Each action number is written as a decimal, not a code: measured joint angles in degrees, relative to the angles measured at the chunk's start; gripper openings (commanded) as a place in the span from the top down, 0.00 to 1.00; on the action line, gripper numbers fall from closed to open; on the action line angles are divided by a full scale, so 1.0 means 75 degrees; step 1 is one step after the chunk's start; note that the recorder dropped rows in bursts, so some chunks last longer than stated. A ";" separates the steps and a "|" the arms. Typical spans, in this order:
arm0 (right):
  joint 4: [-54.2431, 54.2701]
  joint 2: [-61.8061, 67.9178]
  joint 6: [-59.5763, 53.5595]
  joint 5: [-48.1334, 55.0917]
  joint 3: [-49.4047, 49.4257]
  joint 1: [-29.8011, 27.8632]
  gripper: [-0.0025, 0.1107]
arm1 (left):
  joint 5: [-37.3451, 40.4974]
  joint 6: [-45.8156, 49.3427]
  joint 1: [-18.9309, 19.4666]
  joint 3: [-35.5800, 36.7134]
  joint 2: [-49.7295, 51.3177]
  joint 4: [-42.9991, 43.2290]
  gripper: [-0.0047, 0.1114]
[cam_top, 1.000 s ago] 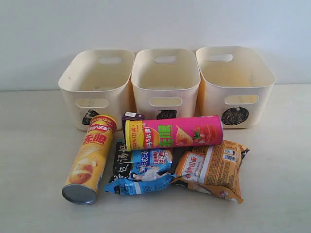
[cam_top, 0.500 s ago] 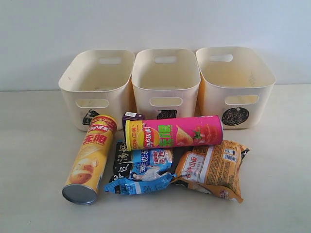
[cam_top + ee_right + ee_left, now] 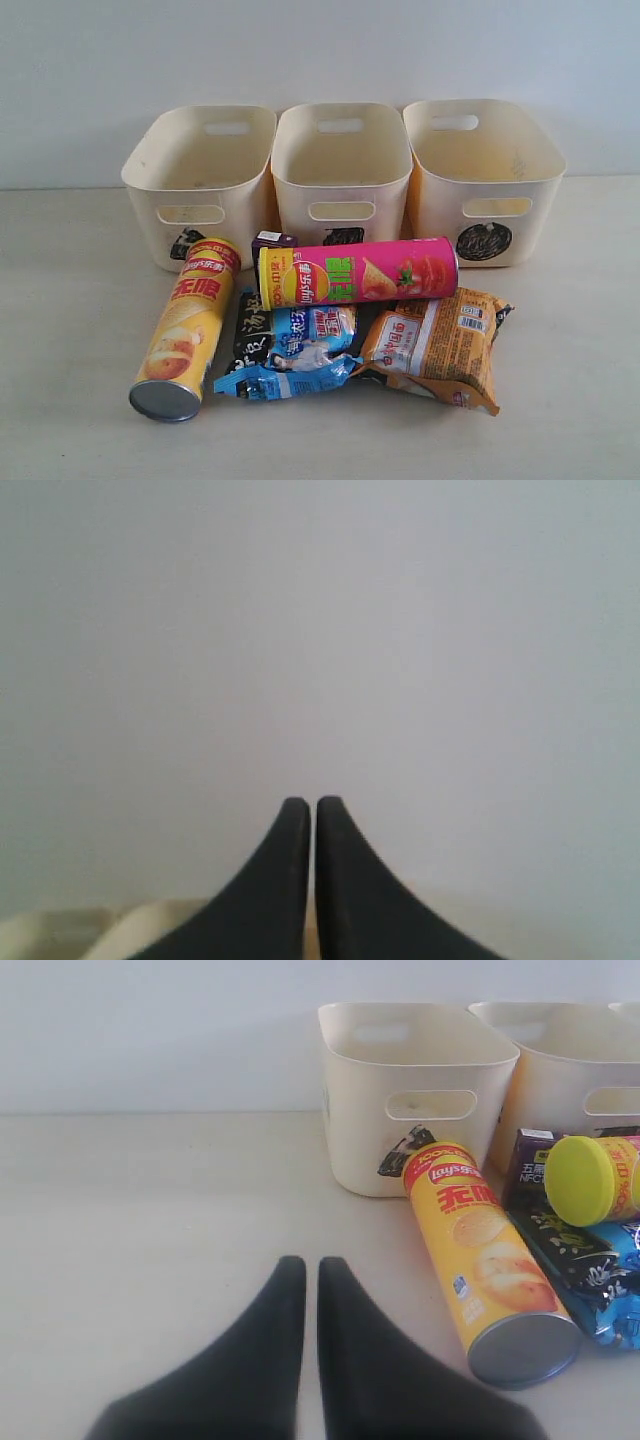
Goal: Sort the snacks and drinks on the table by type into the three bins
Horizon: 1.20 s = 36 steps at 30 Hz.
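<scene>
While the left gripper [image 3: 311,1265] is hanging clenched and empty over the table [image 3: 130,1220], I am watching the yellow tube [image 3: 485,1260] lying near it, before the bins [image 3: 360,1130]; the right gripper [image 3: 312,805], likewise clenched, is facing the wall [image 3: 320,630].

Right tool [image 3: 312,804] — tips pressed together — faces a plain pale wall [image 3: 320,630].

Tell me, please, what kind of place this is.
Likely a robot test bench, not a home: a pale table against a blank wall, three identical cream bins in a row, snacks piled before them.
</scene>
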 measured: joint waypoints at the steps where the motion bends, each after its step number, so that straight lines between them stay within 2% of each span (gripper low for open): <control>1: -0.0179 0.0357 -0.0020 0.0269 -0.0224 0.0041 0.98 | 0.0000 0.0000 0.0000 0.0000 0.0000 0.0000 0.93; 5: -0.0577 0.1644 -0.0637 0.1620 -0.1018 0.0431 0.98 | 0.0000 0.0000 0.0000 0.0000 0.0000 0.0000 0.93; 12: -0.0487 0.3880 -0.2957 0.4567 -0.2455 0.1354 0.98 | 0.0000 0.0000 0.0000 0.0000 0.0000 0.0000 0.93; 15: 0.0521 0.4763 -0.4630 0.5788 -0.3123 0.1752 0.98 | 0.0000 0.0000 0.0000 0.0000 0.0000 0.0000 0.93; 20: 0.3298 0.6271 -0.7797 0.7433 -0.4160 0.2233 0.98 | 0.0000 0.0000 0.0000 0.0000 0.0000 0.0000 0.93; 24: 0.4762 0.7285 -0.9637 0.8307 -0.4886 0.2476 0.95 | 0.0000 0.0000 0.0000 0.0000 0.0000 0.0000 0.93; 26: 0.5055 0.7701 -1.0231 0.8487 -0.5271 0.2573 0.84 | 0.0000 0.0000 0.0000 0.0000 0.0000 0.0000 0.93; 27: 0.5126 0.7912 -1.0488 0.8505 -0.5466 0.2640 0.67 | 0.0000 0.0000 0.0000 0.0000 0.0000 0.0000 0.93; 28: 0.5203 0.8267 -1.0837 0.8521 -0.5829 0.2747 0.55 | 0.0000 0.0000 0.0000 0.0000 0.0000 0.0000 0.93; 29: 0.5219 0.8457 -1.0927 0.8534 -0.6029 0.2799 0.32 | 0.0000 0.0000 0.0000 0.0000 0.0000 0.0000 0.93; 30: 0.5229 0.8817 -1.1017 0.8534 -0.6384 0.2905 0.24 | 0.0000 0.0000 0.0000 0.0000 0.0000 0.0000 0.93; 32: 0.5229 0.9103 -1.1057 0.8534 -0.6695 0.3009 0.19 | 0.0000 0.0000 0.0000 0.0000 0.0000 0.0000 0.93; 36: 0.5078 0.9859 -1.1205 0.8578 -0.7417 0.3221 0.21 | 0.0000 0.0000 0.0000 0.0000 0.0000 0.0000 0.93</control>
